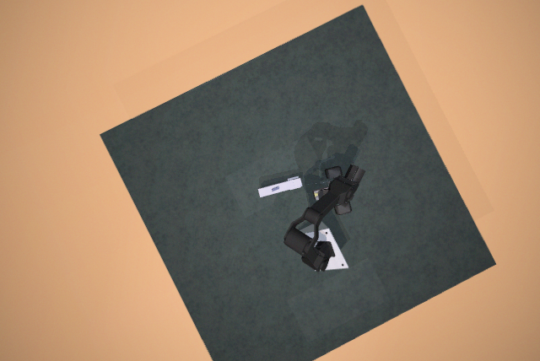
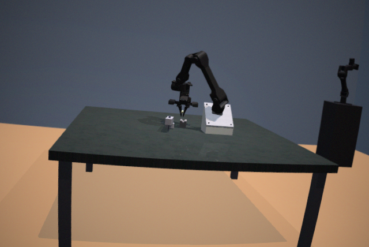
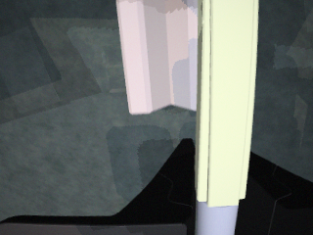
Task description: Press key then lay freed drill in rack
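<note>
My gripper (image 2: 181, 115) (image 3: 201, 147) is shut on the drill. The drill (image 1: 316, 195) (image 2: 182, 111) (image 3: 231, 98) has a pale yellow-green body and a grey shank; it is held lengthwise and level, above the table. The pale rack (image 2: 183, 123) (image 3: 156, 59) has a V-shaped groove and stands below the drill, left of it in the wrist view and roughly parallel to it. The white block (image 1: 285, 185) (image 2: 169, 121) stands apart from the drill. A small dark patch, which looks like the key (image 1: 275, 188) (image 2: 169, 116), shows on its top. The arm hides most of the rack in the top view.
The arm's white sloped base (image 1: 337, 256) (image 2: 218, 121) stands beside the rack, to its right in the exterior view. The dark green table (image 1: 196, 152) (image 2: 119, 142) carries everything. A black pedestal (image 2: 338, 131) with a small dark arm stands at the far right.
</note>
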Controlling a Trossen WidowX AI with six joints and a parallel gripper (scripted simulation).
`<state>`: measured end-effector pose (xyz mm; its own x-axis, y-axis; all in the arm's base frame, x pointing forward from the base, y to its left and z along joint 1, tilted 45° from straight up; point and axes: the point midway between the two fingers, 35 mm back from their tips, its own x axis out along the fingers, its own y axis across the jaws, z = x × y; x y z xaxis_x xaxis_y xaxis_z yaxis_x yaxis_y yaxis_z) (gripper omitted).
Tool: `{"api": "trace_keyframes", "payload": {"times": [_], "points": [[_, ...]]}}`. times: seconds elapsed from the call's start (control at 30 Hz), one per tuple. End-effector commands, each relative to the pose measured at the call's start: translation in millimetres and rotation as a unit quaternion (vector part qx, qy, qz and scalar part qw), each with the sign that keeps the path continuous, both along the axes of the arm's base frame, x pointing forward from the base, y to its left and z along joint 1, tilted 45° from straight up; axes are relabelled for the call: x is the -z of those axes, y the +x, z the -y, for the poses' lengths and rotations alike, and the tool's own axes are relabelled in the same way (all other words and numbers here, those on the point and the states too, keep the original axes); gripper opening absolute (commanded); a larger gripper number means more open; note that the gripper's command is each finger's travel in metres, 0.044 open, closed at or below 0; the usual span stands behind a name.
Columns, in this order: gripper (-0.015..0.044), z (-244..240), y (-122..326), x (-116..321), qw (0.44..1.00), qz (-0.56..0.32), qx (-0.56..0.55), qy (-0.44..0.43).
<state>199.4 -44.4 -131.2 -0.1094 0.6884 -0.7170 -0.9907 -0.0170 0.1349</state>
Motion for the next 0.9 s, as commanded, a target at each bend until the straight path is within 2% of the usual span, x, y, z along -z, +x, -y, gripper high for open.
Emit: {"api": "trace_keyframes", "payload": {"times": [0.0, 0.87], "points": [[0.0, 2, -7, 0, 1.0, 0.0, 0.0, 0.0], [0.0, -17, -16, 21, 1.0, 0.0, 0.0, 0.001]]}}
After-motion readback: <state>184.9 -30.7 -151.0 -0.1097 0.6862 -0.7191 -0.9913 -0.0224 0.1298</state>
